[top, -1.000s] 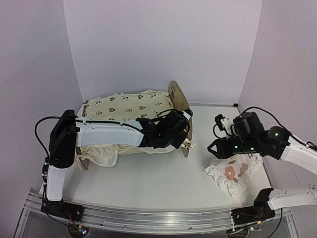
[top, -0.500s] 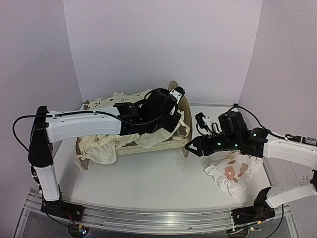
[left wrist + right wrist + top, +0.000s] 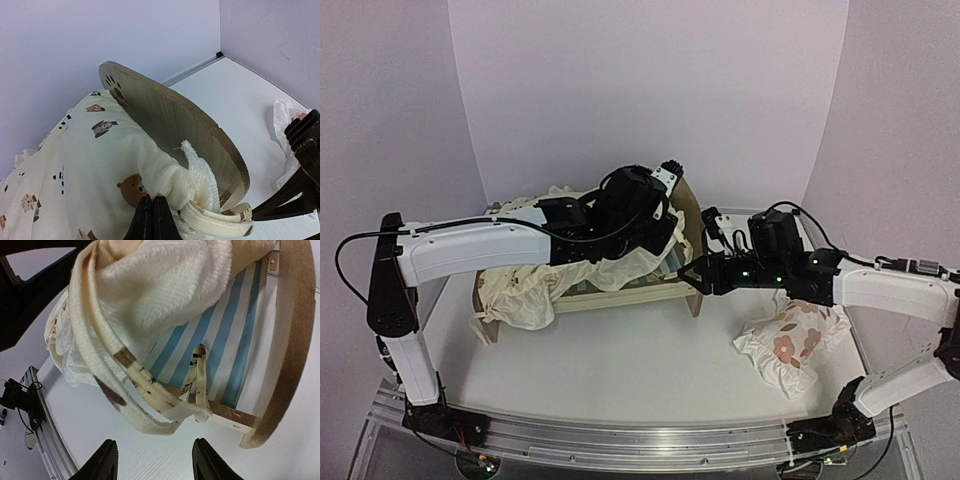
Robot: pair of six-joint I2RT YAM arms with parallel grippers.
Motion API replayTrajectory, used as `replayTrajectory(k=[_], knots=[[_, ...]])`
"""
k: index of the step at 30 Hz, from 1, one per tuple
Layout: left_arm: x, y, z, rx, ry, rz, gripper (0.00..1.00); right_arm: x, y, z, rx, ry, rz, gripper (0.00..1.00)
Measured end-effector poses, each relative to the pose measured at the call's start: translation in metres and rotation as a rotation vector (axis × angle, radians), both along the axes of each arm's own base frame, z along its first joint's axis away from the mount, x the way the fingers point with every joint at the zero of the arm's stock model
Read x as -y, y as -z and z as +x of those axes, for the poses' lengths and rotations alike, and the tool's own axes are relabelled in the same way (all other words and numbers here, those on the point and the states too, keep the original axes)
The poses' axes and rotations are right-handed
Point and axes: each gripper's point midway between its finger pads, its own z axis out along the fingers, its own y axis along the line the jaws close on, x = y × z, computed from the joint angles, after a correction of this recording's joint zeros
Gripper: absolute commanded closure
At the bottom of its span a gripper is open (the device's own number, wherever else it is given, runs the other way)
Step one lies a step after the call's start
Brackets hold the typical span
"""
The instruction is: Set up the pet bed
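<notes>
Two-handed step. Clenched on the cushion corner with left tool; released and empty at right tool, just beside. Hold the corner up while the right tool reaches in under it.

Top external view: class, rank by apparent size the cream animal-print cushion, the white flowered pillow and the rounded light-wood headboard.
1. cream animal-print cushion
2. white flowered pillow
3. rounded light-wood headboard, partly hidden, so unsure
</notes>
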Motion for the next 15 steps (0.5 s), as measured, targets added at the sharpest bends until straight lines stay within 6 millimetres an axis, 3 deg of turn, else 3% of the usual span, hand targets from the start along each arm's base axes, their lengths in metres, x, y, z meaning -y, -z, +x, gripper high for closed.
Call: replayTrajectory(k=[10,15], knots=[[-0.005,-0.005,0.003,0.005,-0.009,-0.009,1.00,-0.025,-0.010,0.015,0.002,-0.026,0.067,0.50],[-0.006,-0.006,0.006,0.005,-0.014,-0.009,1.00,-0.041,-0.016,0.012,-0.009,-0.093,0.120,0.55]])
